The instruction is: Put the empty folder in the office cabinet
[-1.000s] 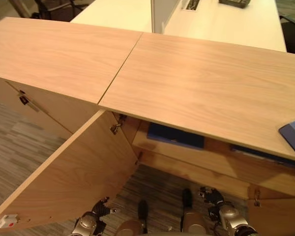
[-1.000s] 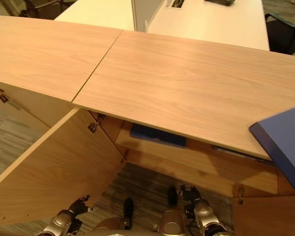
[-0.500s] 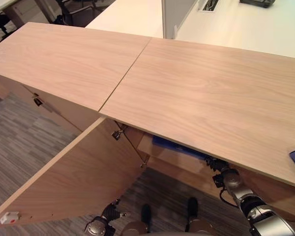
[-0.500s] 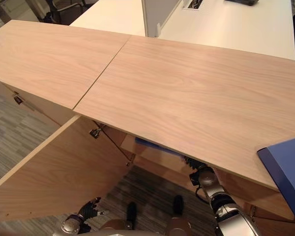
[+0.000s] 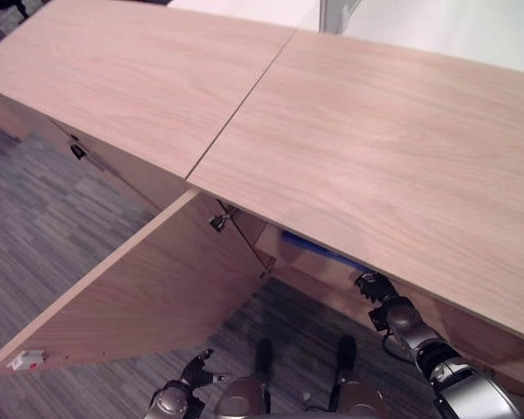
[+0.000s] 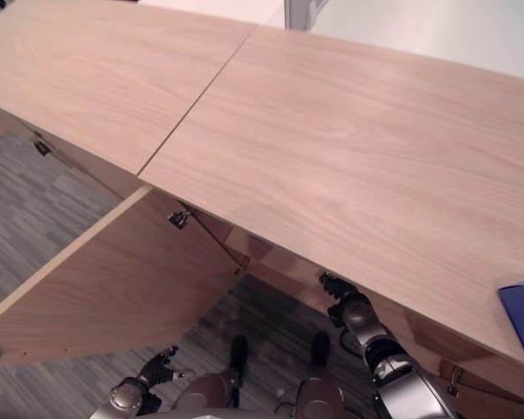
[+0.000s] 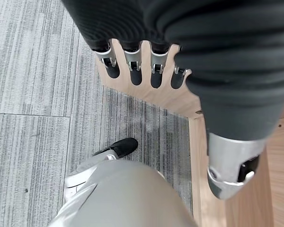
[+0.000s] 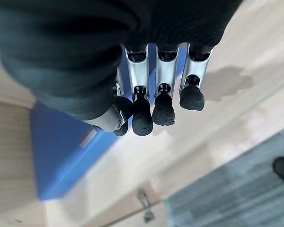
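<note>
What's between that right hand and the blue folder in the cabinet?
Nothing: in the right wrist view the right hand hangs over the blue folder on the shelf, the stretch bare.

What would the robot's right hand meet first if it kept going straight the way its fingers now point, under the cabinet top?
Probably the blue folder on the cabinet shelf. The right hand reaches in under the cabinet top, fingers closed and empty, pointing towards the folder. How far off it lies is unclear.

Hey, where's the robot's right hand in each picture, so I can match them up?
Left eye view: the right hand is lower right, just under the front edge of the wooden cabinet top.
Right eye view: same spot, nearer the centre.
Right wrist view: its fingers, with a flat blue folder past them.
Shared landmark: the open wooden cabinet door, lower left in both eye views.
</note>
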Robot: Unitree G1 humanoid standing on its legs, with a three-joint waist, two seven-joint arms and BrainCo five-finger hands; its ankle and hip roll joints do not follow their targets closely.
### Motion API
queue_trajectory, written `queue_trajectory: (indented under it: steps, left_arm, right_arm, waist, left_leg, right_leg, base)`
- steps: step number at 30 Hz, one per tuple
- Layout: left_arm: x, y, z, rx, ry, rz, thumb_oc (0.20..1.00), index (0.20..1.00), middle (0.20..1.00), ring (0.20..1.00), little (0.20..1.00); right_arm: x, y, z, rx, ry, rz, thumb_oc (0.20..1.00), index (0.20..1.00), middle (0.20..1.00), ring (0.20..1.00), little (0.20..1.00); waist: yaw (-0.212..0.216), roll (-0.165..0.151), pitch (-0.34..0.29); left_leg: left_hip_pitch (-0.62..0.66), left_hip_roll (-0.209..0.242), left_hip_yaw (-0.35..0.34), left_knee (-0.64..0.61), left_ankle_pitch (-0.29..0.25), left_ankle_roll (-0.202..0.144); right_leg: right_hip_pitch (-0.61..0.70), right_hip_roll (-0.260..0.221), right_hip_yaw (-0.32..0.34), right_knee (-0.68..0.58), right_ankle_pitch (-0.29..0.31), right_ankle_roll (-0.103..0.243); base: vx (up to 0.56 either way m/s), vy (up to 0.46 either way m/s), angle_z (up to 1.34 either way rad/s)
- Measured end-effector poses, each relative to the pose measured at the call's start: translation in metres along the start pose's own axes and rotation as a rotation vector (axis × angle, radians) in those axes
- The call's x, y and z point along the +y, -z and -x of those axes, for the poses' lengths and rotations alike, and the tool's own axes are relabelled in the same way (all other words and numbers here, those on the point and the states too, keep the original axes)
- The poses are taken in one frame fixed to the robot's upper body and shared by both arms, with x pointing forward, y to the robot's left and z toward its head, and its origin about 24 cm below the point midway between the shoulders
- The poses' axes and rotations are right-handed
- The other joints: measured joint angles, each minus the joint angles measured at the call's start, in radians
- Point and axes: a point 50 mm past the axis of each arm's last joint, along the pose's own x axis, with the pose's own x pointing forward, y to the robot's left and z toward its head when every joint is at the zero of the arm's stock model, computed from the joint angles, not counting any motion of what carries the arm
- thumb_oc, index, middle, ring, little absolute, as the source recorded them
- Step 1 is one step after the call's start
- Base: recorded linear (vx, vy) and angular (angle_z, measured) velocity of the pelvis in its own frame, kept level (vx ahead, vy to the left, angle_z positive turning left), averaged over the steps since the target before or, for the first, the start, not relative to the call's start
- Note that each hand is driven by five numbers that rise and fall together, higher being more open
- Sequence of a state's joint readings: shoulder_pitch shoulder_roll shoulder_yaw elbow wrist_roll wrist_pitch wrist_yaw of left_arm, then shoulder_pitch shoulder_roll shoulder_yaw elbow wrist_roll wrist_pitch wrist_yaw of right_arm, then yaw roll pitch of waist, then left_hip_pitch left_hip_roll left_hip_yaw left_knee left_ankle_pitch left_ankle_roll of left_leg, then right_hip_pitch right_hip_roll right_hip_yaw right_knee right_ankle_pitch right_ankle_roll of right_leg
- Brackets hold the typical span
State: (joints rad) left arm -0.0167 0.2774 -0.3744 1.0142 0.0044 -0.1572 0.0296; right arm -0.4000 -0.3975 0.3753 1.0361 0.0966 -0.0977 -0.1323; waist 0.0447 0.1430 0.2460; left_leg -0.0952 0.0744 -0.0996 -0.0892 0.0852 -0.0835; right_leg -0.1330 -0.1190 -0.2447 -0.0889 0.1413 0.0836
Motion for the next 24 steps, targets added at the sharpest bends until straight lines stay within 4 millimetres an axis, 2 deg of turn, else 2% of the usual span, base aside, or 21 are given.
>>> queue_trajectory:
  steps: [4, 8, 9, 11, 14, 19, 22, 24]
  left_arm:
    - [0.001, -0.015, -0.004, -0.049, 0.002, -0.010, 1.000, 1.000, 1.000, 1.000, 1.000]
    - [0.004, -0.028, -0.007, -0.093, -0.008, -0.001, 1.000, 1.000, 1.000, 1.000, 1.000]
    - [0.006, -0.035, -0.009, -0.111, -0.004, -0.030, 1.000, 1.000, 1.000, 1.000, 1.000]
    - [0.007, -0.042, -0.010, -0.133, -0.005, -0.034, 1.000, 1.000, 1.000, 1.000, 1.000]
    - [0.010, -0.042, -0.010, -0.134, -0.013, -0.012, 1.000, 1.000, 1.000, 1.000, 1.000]
    - [0.017, -0.045, -0.009, -0.149, -0.022, -0.026, 1.000, 1.000, 1.000, 1.000, 1.000]
    - [0.019, -0.053, -0.010, -0.179, -0.019, -0.042, 1.000, 1.000, 1.000, 1.000, 1.000]
    - [0.020, -0.054, -0.010, -0.183, -0.016, -0.027, 1.000, 1.000, 1.000, 1.000, 1.000]
  right_arm:
    - [0.001, -0.009, -0.003, -0.020, -0.003, 0.008, 0.200, 0.200, 0.200, 0.200, 0.200]
    - [-0.006, -0.023, -0.009, -0.041, 0.024, 0.011, 0.200, 0.200, 0.200, 0.200, 0.200]
    - [-0.014, -0.034, -0.013, -0.060, 0.053, 0.012, 0.200, 0.200, 0.200, 0.200, 0.200]
    - [-0.022, -0.042, -0.015, -0.074, 0.078, 0.012, 0.200, 0.200, 0.200, 0.200, 0.200]
    - [-0.031, -0.057, -0.018, -0.105, 0.103, -0.004, 0.200, 0.200, 0.200, 0.200, 0.200]
    - [-0.051, -0.077, -0.022, -0.142, 0.167, -0.020, 0.200, 0.200, 0.200, 0.200, 0.200]
    - [-0.077, -0.102, -0.022, -0.202, 0.247, -0.061, 0.200, 0.200, 0.200, 0.200, 0.200]
    - [-0.083, -0.109, -0.022, -0.217, 0.266, -0.090, 0.200, 0.200, 0.200, 0.200, 0.200]
  waist:
    - [0.007, 0.018, 0.029]
    - [0.021, 0.027, 0.056]
    - [0.020, 0.034, 0.075]
    - [0.026, 0.044, 0.101]
    - [0.047, 0.047, 0.112]
    - [0.054, 0.051, 0.141]
    - [0.073, 0.058, 0.173]
    - [0.069, 0.059, 0.175]
  left_leg:
    - [-0.023, 0.000, -0.020, 0.000, 0.005, -0.005]
    - [-0.059, 0.000, -0.031, 0.000, 0.015, -0.010]
    - [-0.073, 0.000, -0.046, 0.000, 0.024, -0.010]
    - [-0.084, 0.000, -0.059, 0.001, 0.029, -0.013]
    - [-0.109, 0.000, -0.062, 0.001, 0.033, -0.015]
    - [-0.139, -0.002, -0.084, 0.012, 0.034, -0.016]
    - [-0.155, -0.003, -0.089, 0.020, 0.035, -0.016]
    - [-0.179, -0.009, -0.093, 0.028, 0.037, -0.018]
  right_leg:
    - [-0.009, 0.003, -0.018, 0.000, -0.006, 0.005]
    - [-0.036, 0.005, -0.027, 0.000, -0.005, 0.005]
    - [-0.048, 0.004, -0.038, 0.000, -0.005, 0.006]
    - [-0.051, 0.004, -0.046, 0.001, -0.004, 0.006]
    - [-0.076, 0.004, -0.047, 0.001, -0.003, 0.005]
    - [-0.086, 0.005, -0.071, 0.001, -0.005, 0.004]
    - [-0.097, 0.005, -0.073, 0.001, -0.005, 0.004]
    - [-0.115, 0.000, -0.073, 0.001, -0.002, 0.008]
  base:
    - [-0.05, 0.004, 0.13]
    - [-0.05, 0.008, 0.11]
    - [-0.03, 0.008, 0.25]
    - [-0.04, 0.008, 0.22]
    - [-0.03, 0.005, 0.04]
    - [-0.02, -0.015, 0.14]
    - [-0.04, -0.006, 0.05]
    - [-0.02, -0.001, 0.05]
